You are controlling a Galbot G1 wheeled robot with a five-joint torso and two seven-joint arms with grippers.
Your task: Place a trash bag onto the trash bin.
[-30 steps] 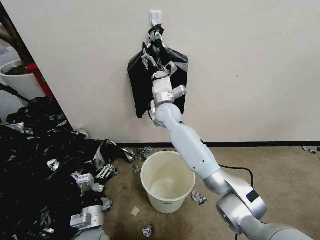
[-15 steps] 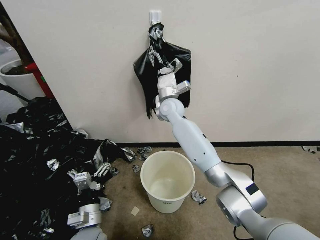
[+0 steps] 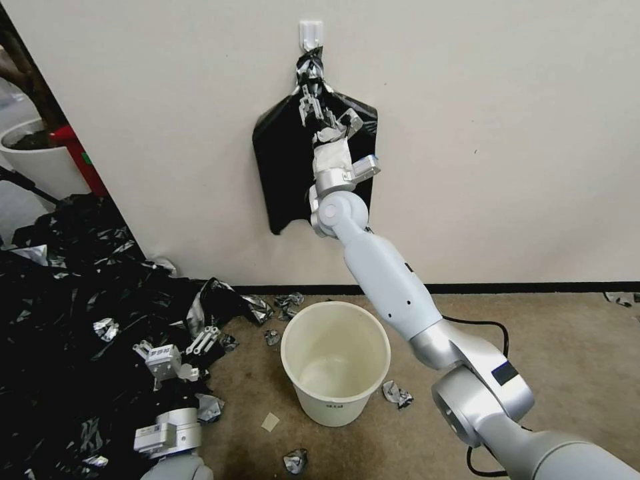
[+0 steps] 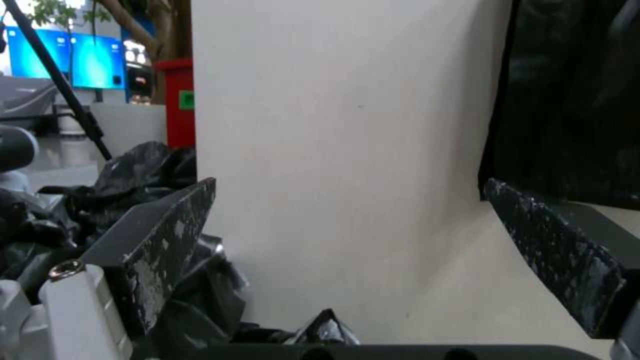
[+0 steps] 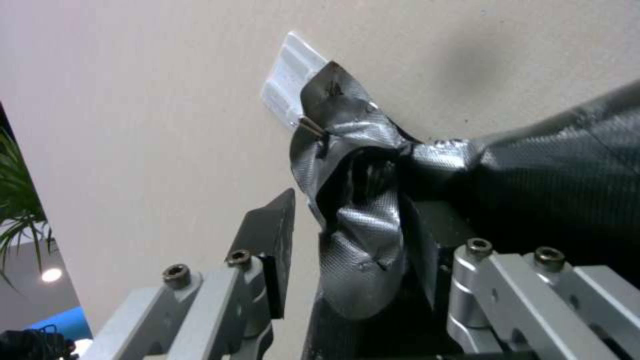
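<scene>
Since a second ago the right pincer (image 3: pixel 311 101) has been raised along the flat shield-shaped black plastic sheaf (image 3: pixel 283 167) to its silvery knotted neck (image 5: pixel 363 200), jaws closing on it; no bag is yet detached. Well below, the round cream-white plastic bin (image 3: pixel 335 363) stands empty, unlined. The left pincer (image 3: pixel 175 352), open, is parked over the black plastic heap (image 3: pixel 73 300).

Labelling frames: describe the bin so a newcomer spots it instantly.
Start at the wall and drop to the carpet below the hanging black sheaf. The bin stands there: a round cream bucket, open and unlined, unlike the bigger white planter far left, which holds a trunk.
</scene>
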